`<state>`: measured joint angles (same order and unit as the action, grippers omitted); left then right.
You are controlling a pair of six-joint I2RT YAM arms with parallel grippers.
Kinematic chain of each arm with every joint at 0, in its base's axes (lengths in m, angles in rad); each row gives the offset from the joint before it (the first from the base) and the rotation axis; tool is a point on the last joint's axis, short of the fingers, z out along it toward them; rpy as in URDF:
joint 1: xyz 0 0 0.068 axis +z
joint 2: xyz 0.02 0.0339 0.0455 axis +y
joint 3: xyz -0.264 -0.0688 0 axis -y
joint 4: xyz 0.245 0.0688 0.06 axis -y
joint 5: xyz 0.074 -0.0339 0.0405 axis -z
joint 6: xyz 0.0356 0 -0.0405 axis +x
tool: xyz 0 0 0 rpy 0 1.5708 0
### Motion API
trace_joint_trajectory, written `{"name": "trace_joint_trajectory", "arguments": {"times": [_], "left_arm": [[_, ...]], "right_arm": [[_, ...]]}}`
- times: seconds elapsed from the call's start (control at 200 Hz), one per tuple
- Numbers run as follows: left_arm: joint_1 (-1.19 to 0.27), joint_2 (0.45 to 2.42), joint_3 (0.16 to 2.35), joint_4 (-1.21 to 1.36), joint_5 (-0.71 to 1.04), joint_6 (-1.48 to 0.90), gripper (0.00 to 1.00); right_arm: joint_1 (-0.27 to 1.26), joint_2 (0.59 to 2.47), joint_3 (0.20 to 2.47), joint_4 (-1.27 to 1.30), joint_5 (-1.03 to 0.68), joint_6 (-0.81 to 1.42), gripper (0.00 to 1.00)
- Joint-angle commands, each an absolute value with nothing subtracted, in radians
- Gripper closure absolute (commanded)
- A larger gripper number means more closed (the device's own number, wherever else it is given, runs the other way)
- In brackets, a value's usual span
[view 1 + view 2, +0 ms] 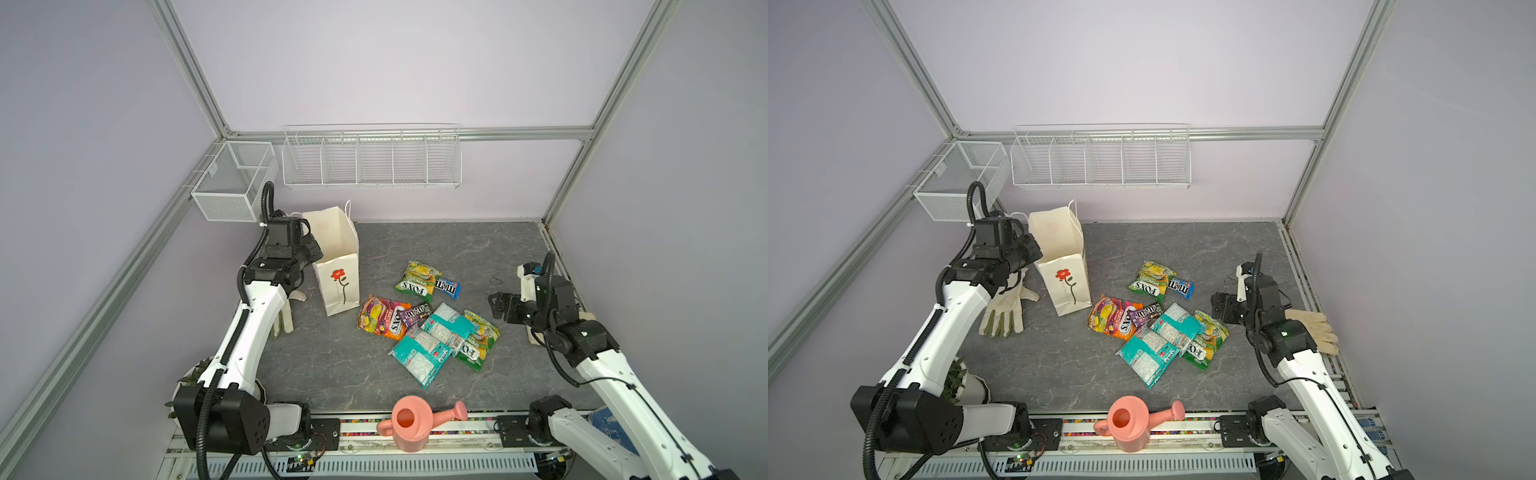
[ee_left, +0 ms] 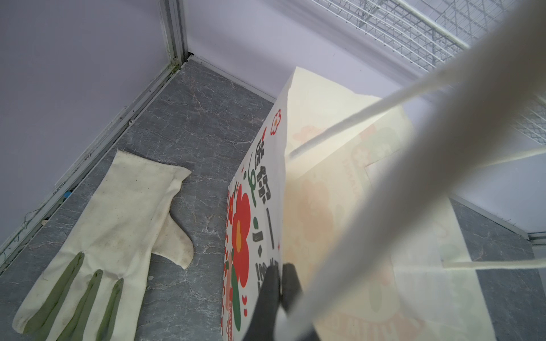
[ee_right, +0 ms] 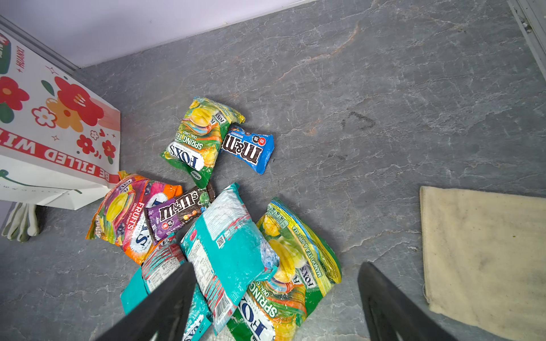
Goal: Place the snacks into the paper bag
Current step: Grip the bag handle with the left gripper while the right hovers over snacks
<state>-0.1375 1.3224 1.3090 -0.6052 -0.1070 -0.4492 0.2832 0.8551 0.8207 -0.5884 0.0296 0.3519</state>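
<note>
The paper bag (image 1: 338,282) (image 1: 1065,286) stands upright and open at the back left. My left gripper (image 1: 311,251) (image 2: 280,274) is shut on its left rim, one finger on each side of the paper wall. The snacks lie loose on the table to the bag's right: a green-yellow FOX'S bag (image 1: 417,280), a blue M&M's pack (image 3: 248,147), an orange-purple FOX'S bag (image 1: 380,320), a purple M&M's pack (image 3: 177,212), two teal packs (image 1: 446,328) and another green-yellow bag (image 3: 295,280). My right gripper (image 1: 496,305) (image 3: 276,265) hangs open and empty above the pile's right edge.
A white-and-green glove (image 1: 1005,311) (image 2: 103,236) lies left of the bag. A beige glove (image 1: 1312,326) (image 3: 484,259) lies by the right arm. A pink watering can (image 1: 411,424) stands at the front edge and a potted plant (image 1: 963,382) at front left. Wire baskets (image 1: 372,160) hang on the back wall.
</note>
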Motion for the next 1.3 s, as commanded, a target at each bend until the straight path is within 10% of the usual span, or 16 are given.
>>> {"name": "trace_joint_trajectory", "arguments": {"times": [0.0, 1.295], "left_arm": [[-0.133, 1.29, 1.351, -0.64, -0.102, -0.428, 1.0], [-0.134, 0.837, 1.157, -0.837, 0.105, -0.4, 1.0]], "right_arm": [[0.288, 0.847, 0.803, -0.597, -0.001, 0.333, 0.11], [0.314, 0.803, 0.73, -0.667, -0.233, 0.419, 0.11]]}}
